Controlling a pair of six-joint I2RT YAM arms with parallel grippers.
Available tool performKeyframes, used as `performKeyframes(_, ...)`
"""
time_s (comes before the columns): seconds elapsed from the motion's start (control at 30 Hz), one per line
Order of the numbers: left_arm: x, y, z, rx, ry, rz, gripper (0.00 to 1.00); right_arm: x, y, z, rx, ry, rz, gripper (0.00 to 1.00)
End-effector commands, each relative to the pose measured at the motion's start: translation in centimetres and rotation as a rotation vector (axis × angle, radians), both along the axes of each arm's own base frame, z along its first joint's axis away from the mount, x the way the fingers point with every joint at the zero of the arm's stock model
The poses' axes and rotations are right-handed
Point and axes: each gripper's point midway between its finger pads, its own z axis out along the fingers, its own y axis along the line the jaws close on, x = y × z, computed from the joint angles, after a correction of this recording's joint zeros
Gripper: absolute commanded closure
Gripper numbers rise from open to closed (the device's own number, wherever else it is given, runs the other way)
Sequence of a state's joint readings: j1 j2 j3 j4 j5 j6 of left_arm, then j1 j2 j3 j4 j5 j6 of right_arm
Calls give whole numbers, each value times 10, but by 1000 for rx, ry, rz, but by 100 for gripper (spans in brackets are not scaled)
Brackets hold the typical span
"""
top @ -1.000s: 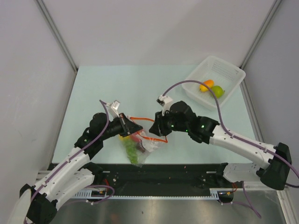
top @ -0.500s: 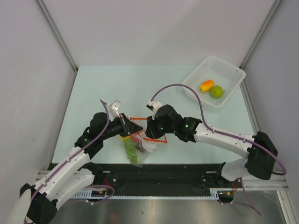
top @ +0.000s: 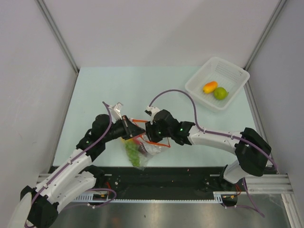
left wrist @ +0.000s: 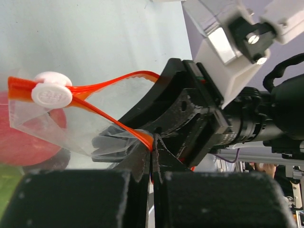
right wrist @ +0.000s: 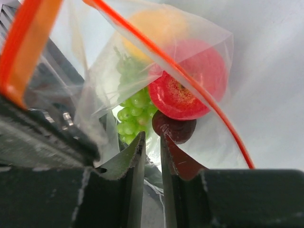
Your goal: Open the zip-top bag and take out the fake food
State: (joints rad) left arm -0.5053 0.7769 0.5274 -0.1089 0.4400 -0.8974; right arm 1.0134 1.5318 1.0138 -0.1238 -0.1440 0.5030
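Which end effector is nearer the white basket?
Right. The right end effector is at the zip-top bag, down-left of the basket; the left end effector, pinching the bag's rim, is farther left.

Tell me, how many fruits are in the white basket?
2. An orange oval fruit and a round green fruit lie side by side in the white basket. None seems hidden there.

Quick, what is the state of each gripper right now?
Left gripper: closed on the bag's orange edge.
Right gripper: nearly closed inside the bag; whether it holds anything cannot be told.
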Motion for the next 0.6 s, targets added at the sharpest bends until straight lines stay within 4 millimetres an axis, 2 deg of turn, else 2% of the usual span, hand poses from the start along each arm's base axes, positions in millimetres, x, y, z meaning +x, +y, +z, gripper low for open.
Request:
performKeyframes(0.0, 5, 0, 7, -11, -46, 9, 100, -3, 13, -8, 47, 19, 14, 76)
performKeyframes(0.3, 4, 0, -1, -14, -31, 6, 100, -4, 25, -29, 60, 65, 25, 73)
performKeyframes(0.4, 3, 0, -6, -7, -22, 3, 100, -5, 27, -41, 45, 84, 25, 69)
performKeyframes(0.57, 0, 1, -12, -14, -10, 3, 100, -8, 28, -62, 2, 101, 28, 56)
